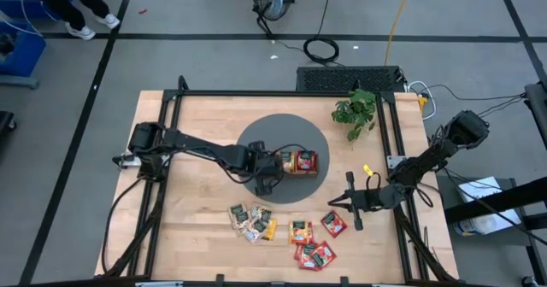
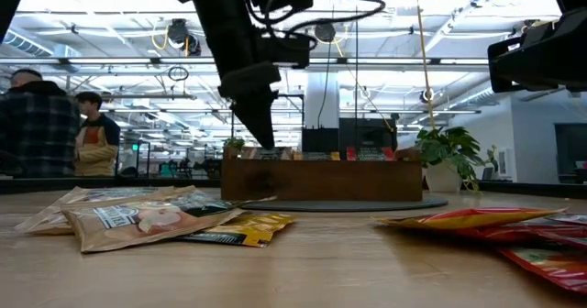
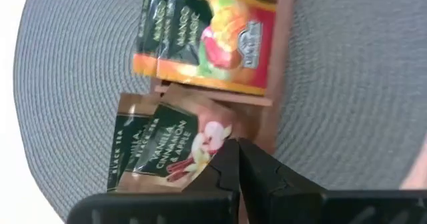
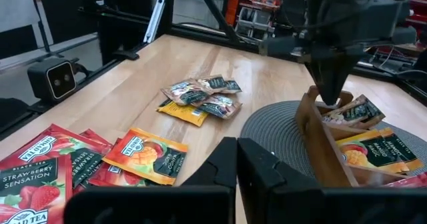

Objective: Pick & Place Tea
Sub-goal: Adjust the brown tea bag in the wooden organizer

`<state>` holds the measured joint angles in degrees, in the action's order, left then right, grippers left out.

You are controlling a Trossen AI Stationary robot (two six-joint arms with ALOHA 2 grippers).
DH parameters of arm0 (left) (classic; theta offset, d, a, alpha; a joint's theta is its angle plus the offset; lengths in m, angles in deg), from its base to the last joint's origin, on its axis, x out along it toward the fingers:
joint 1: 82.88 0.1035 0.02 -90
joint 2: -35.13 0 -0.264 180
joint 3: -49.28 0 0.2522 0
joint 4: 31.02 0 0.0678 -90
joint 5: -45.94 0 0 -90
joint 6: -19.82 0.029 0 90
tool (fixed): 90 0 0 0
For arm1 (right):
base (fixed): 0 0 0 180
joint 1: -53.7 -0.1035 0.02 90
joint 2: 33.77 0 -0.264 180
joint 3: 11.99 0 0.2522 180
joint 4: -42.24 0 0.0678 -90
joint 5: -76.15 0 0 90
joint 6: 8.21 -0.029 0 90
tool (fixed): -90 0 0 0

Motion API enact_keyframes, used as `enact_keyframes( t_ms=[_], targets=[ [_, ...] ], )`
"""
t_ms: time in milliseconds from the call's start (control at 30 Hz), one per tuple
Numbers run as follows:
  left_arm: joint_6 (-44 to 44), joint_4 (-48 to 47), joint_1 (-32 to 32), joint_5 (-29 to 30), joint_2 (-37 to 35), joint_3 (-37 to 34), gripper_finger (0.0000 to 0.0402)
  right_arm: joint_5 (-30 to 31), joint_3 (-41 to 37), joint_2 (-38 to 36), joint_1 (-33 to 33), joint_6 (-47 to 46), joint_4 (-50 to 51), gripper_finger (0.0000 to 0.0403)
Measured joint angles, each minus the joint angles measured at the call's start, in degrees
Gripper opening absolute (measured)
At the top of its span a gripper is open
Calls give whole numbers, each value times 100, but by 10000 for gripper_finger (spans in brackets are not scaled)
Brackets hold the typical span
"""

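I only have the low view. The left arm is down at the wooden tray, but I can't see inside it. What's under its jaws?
Observer: The left gripper, jaws shut, sits at the corner of a tan vanilla-cinnamon sachet in the tray's end compartment. I can't tell if it is pinched.
Operator: And the next compartment?
Observer: It holds orange mango sachets.
Operator: Where's the right arm?
Observer: The right gripper, jaws shut, waits near the table's right side, by the loose red sachets.

Tray [image 1: 301, 172] on round mat [image 1: 256, 137], sachets [image 1: 253, 222] loose on table [image 1: 188, 236] before it.
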<state>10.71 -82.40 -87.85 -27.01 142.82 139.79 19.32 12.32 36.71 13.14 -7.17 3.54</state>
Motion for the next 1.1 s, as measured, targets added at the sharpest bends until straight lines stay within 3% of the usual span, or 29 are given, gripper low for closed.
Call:
enact_keyframes(
  t_ms=[200,400,633,900,1100],
  targets=[
    [-41,99,141,-20,196,-96,4,0,0,0,0,0,0,0],
    [-156,138,147,551,185,-96,16,0,2,0,0,-30,-2,0],
    [-160,137,230,407,185,-96,5,-2,4,0,0,-37,0,0],
    [-248,137,244,862,184,-96,9,-2,4,0,0,-39,0,0],
    [-277,-62,96,679,184,119,16,-2,4,0,0,-40,0,0]
  ],
)
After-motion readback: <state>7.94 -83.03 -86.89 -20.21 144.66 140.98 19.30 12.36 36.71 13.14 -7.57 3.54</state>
